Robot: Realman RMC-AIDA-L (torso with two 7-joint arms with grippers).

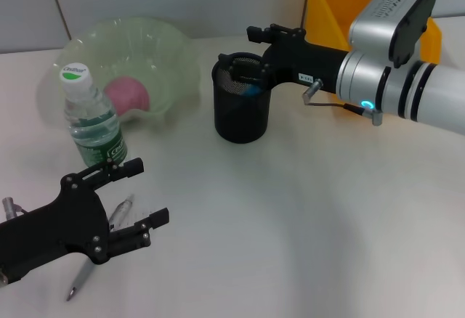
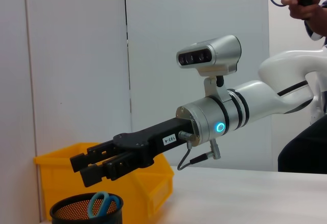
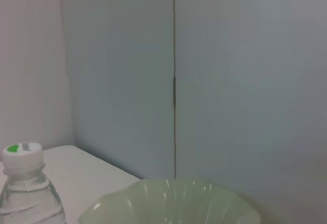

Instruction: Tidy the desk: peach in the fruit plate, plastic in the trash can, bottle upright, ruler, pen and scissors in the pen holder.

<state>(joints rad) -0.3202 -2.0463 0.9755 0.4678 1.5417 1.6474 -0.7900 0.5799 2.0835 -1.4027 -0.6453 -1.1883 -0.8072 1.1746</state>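
Directly beneath the right gripper, whose black fingers hung spread apart over the rim, stood the black wire-mesh pen holder, and the left wrist view showed the blue-handled scissors already standing inside it, free of the jaws. That step looked finished. The pink peach lay in the pale green ruffled fruit plate and the clear plastic water bottle with its green label stood upright just beside it, so those parts seemed done too; the yellow plastic bin sat behind the right arm. No ruler could be made out. What remained, as far as could be judged, was the slim silver pen, lying flat on the white desk just under and between the wide-parted fingers of the left gripper. The next move would call for that gripper to lower squarely over the pen's barrel, close on it without rolling it away, then carry it across to the holder.
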